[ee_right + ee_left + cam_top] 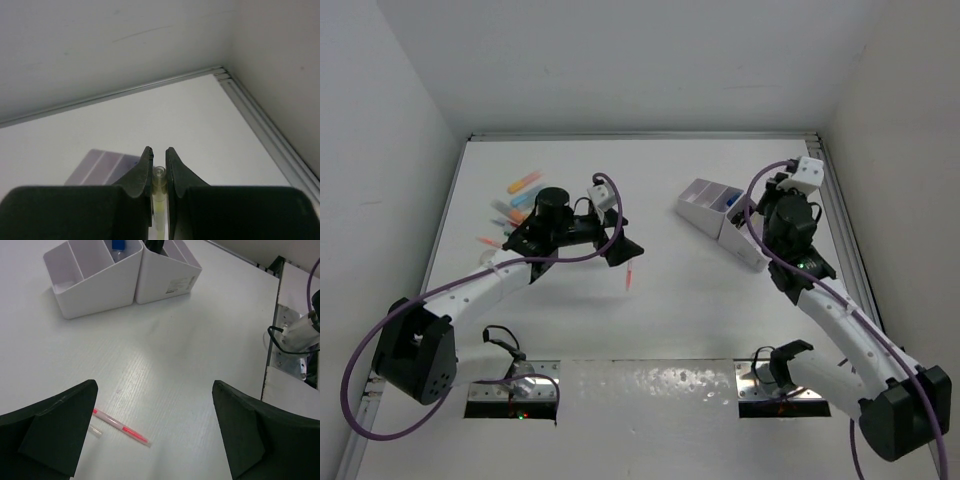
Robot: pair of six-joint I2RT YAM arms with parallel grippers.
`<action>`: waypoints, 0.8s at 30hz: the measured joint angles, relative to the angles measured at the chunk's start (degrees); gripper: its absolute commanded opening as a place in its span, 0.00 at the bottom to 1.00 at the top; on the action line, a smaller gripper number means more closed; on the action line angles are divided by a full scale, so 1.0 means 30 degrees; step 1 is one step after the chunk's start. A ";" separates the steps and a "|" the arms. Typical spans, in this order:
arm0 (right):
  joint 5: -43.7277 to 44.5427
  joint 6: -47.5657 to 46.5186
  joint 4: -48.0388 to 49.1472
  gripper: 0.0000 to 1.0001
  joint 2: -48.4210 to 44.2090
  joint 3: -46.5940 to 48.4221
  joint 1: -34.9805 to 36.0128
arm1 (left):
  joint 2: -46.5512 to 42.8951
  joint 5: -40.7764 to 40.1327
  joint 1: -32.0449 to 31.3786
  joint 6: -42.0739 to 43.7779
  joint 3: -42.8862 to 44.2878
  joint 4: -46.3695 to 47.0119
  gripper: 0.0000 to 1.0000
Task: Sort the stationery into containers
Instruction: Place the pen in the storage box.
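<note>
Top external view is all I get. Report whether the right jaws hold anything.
Observer: Yes. The right wrist view shows the right jaws shut on a yellow marker, its clear end poking up between them.
Operator: Check the table under the left jaws.
Observer: The left wrist view shows the left jaws wide open and empty. Below them a small clear piece lies just beside the red pen, at its pale end.
Operator: Look over the organiser from that side.
Observer: The organiser has a small printed label on the slanted outer wall of its right-hand section.
</note>
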 measured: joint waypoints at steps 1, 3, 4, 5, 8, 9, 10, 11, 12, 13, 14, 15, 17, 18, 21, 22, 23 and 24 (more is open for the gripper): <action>0.0284 0.0015 0.0087 0.00 0.0007 -0.0175 -0.0648 | -0.0007 -0.0124 0.0029 0.0087 0.0000 -0.0109 0.97; 0.0663 0.0087 0.0248 0.00 0.0138 -0.0481 -0.1647 | -0.0015 -0.0335 0.0051 0.0219 0.0000 -0.0350 0.97; 0.0714 0.0109 0.0510 0.00 0.0255 -0.0634 -0.2047 | -0.0029 -0.0430 0.0058 0.0284 0.0000 -0.0466 0.97; 0.0801 0.0138 0.0838 0.00 0.0437 -0.0816 -0.2419 | -0.0051 -0.0539 0.0066 0.0335 -0.0007 -0.0590 0.97; 0.0772 0.0284 0.1829 0.00 0.1056 -0.1384 -0.3293 | -0.0160 -0.0823 0.0087 0.0503 -0.0029 -0.0823 0.97; 0.0678 0.0372 0.2157 0.00 0.1290 -0.1632 -0.3585 | -0.0189 -0.0882 0.0095 0.0568 -0.0029 -0.0896 0.97; 0.0510 0.0583 0.2506 0.00 0.1545 -0.1931 -0.3883 | -0.0226 -0.0940 0.0109 0.0627 -0.0029 -0.0969 0.97; 0.0350 0.0743 0.2696 0.00 0.1727 -0.2106 -0.4102 | -0.0248 -0.0976 0.0124 0.0670 -0.0029 -0.1035 0.97; 0.0168 0.0947 0.2929 0.00 0.1996 -0.2288 -0.4335 | -0.0262 -0.1005 0.0138 0.0699 -0.0029 -0.1086 0.97; -0.0029 0.1180 0.3118 0.00 0.2295 -0.2382 -0.4524 | -0.0262 -0.1049 0.0175 0.0750 -0.0029 -0.1137 0.97; -0.0233 0.1362 0.3351 0.00 0.2557 -0.2470 -0.4670 | -0.0262 -0.1064 0.0211 0.0780 -0.0029 -0.1195 0.97; -0.0408 0.1523 0.3679 0.00 0.2849 -0.2594 -0.4787 | -0.0262 -0.1107 0.0248 0.0823 -0.0029 -0.1246 0.97; -0.0721 0.1676 0.4473 0.00 0.3395 -0.2900 -0.4881 | -0.0262 -0.1202 0.0306 0.0874 -0.0029 -0.1268 0.97; -0.0838 0.1727 0.4794 0.00 0.3665 -0.3082 -0.4925 | -0.0262 -0.1246 0.0328 0.0903 -0.0029 -0.1282 0.97; -0.1129 0.1829 0.5195 0.00 0.4459 -0.3279 -0.5064 | -0.0262 -0.1362 0.0379 0.1042 -0.0029 -0.1355 0.97; -0.1231 0.1843 0.5246 0.00 0.4590 -0.3279 -0.5078 | -0.0262 -0.1399 0.0401 0.1093 -0.0029 -0.1362 0.97; -0.1253 0.1836 0.5231 0.00 0.4641 -0.3279 -0.5085 | -0.0262 -0.1421 0.0415 0.1107 -0.0029 -0.1362 0.97; -0.1290 0.1792 0.5231 0.00 0.4634 -0.3279 -0.5078 | -0.0262 -0.1443 0.0459 0.1129 -0.0029 -0.1377 0.97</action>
